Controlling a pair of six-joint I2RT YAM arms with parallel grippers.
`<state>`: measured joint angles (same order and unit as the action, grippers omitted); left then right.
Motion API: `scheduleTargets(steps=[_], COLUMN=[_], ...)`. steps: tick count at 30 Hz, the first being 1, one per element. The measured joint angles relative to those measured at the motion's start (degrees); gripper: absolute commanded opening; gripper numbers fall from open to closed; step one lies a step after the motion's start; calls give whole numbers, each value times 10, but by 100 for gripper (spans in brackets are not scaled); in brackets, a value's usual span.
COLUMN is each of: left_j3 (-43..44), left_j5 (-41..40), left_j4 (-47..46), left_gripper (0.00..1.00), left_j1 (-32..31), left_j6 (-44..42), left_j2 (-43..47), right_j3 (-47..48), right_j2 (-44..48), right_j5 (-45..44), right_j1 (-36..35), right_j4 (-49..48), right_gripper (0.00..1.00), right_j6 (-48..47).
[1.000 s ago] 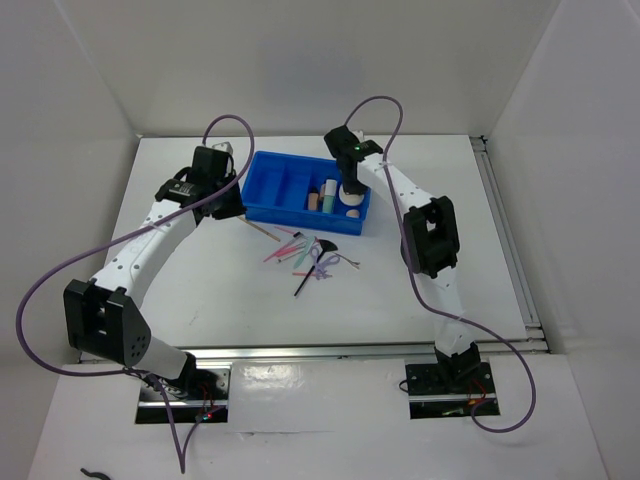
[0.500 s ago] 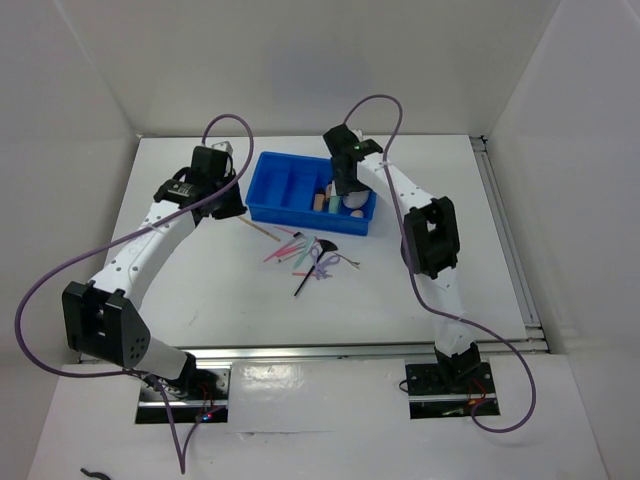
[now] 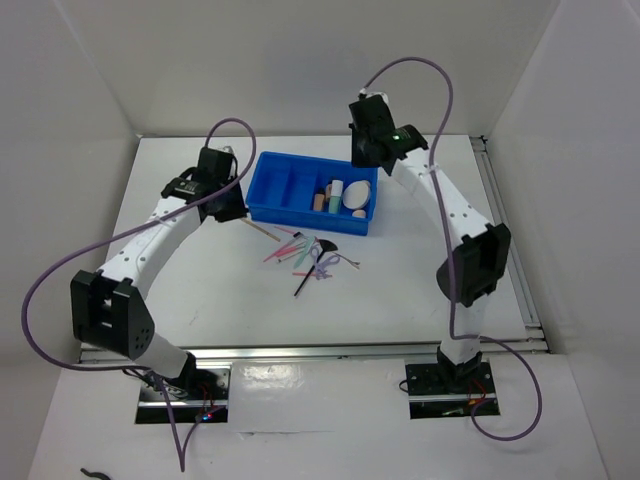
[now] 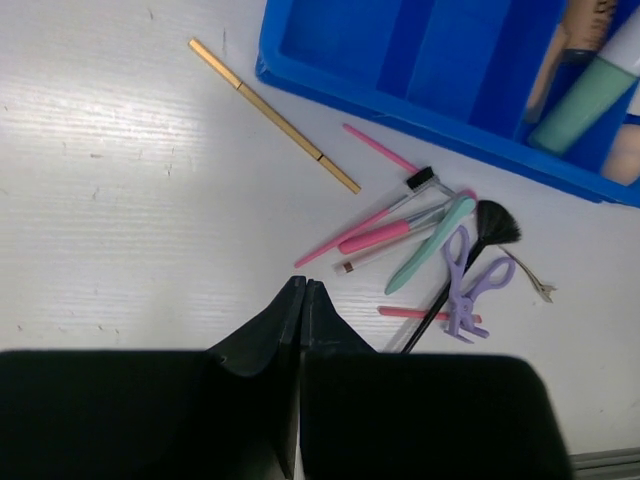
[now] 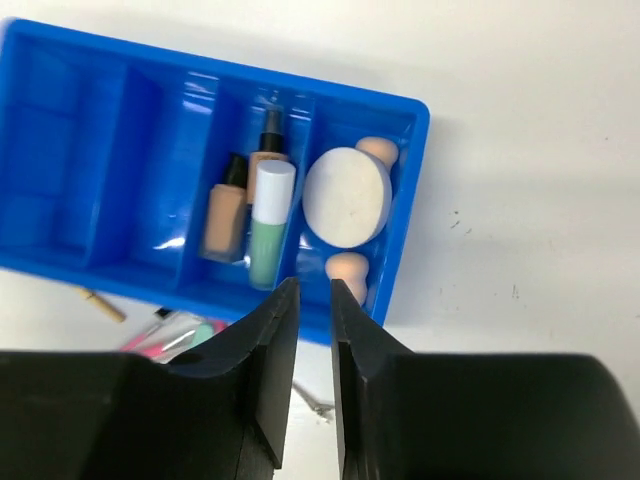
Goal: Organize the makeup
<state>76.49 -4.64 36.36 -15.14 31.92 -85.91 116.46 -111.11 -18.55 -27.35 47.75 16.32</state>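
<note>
The blue tray (image 3: pixel 290 190) holds two beige dark-capped bottles (image 5: pixel 225 215), a mint-green tube (image 5: pixel 268 228), a round cream puff (image 5: pixel 346 197) and two peach sponges (image 5: pixel 349 270) in its right compartments. My right gripper (image 5: pixel 308 290) hovers above the tray's right end (image 3: pixel 362 158), jaws slightly apart and empty. Pink and green sticks (image 4: pixel 400 235), a black fan brush (image 4: pixel 475 240) and a gold pencil (image 4: pixel 275 115) lie on the table in front of the tray. My left gripper (image 4: pixel 302 287) is shut and empty, above the table left of the sticks (image 3: pixel 238 212).
Purple clips (image 4: pixel 468 282) and a thin metal hair pin (image 4: pixel 530 280) lie among the sticks. The tray's left compartments (image 5: pixel 90 150) hold nothing. White walls enclose the table at the back and sides.
My right gripper has risen out of the tray's right end and moved back, and its arm has swung right. The puff now lies uncovered in the tray. The left arm has barely moved.
</note>
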Motion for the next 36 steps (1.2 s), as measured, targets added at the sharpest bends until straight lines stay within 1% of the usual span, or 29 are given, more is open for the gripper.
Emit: scheduleTargets(steps=[2,3,5,6,8,10,11,13,15,18,20,24,30,36], left_j3=[0,0,0,-3,-16,-24,-28,-31,-33,-34,-34,-25,-4,13], left_j5=[0,1,4,5,5,5,5,-3,-21,-51,-65,-90,-105,-116], left_j4=[6,9,9,5,-4,-8,-12,-20,-26,-35,-41,-47,-51,-56], left_gripper=[21,35,51,56,61,61,56,51,50,50,53,57,57,57], left_j1=[1,2,0,-3,-12,-23,-28,-38,-44,-49,-50,-52,-56,-64], left_j6=[19,31,58,74,103,138,153,188,225,271,289,327,347,360], left_j2=[-24,-37,-60,-70,-80,-88,-93,-101,-113,-133,-147,-196,-250,-256], right_j3=[-42,-56,-87,-101,-127,-157,-165,-177,-183,-189,-195,-197,-214,-219], right_j2=[47,61,81,86,86,86,86,86,86,88,91,94,112,118], right_j5=[6,8,11,13,16,20,22,27,30,33,37,43,45,51], right_j1=[0,0,0,0,0,3,4,6,8,12,14,19,32,38], right_j4=[-12,-12,-16,-16,-17,-15,-12,-12,-14,-16,-17,-18,-19,-21], right_gripper=[30,30,31,31,31,31,32,32,32,32,32,32,32,32], right_j6=[6,9,12,12,14,16,17,18,19,19,18,17,11,6])
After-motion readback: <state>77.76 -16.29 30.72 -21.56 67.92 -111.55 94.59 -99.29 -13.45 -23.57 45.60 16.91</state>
